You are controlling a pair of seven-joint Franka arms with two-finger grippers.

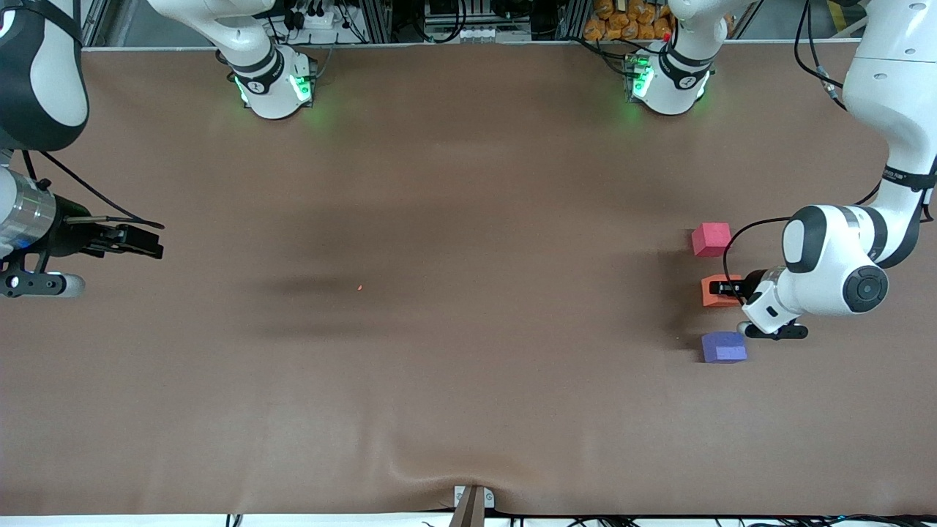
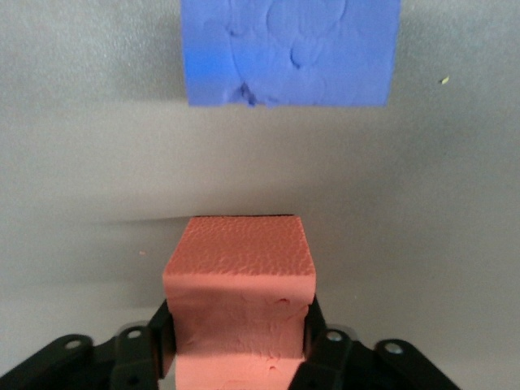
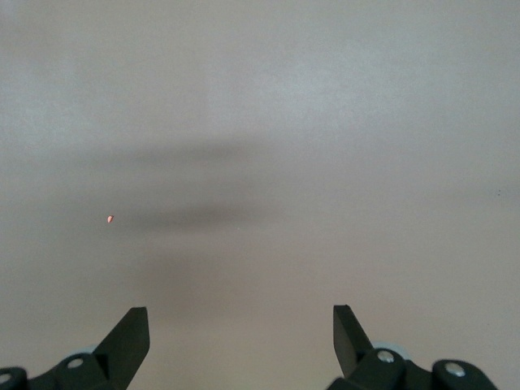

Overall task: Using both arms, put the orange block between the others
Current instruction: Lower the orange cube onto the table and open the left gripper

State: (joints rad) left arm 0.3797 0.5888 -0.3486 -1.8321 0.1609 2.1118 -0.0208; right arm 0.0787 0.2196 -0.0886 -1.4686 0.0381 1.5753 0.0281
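The orange block (image 1: 719,291) is seen on the brown surface (image 1: 439,366) near the edge at the left arm's end, between the pinkish-red cube (image 1: 711,239) and the purple-blue cube (image 1: 723,347), apart from both. The left pincer (image 1: 726,288) is set around it, fingers (image 2: 318,329) at its sides; whether it is gripped cannot be told. The right pincer (image 1: 150,244) is held wide open and empty over the right arm's end, waiting.

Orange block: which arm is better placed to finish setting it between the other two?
Left. Its tool is at the orange block, between the red and purple cubes; the right tool waits, open.
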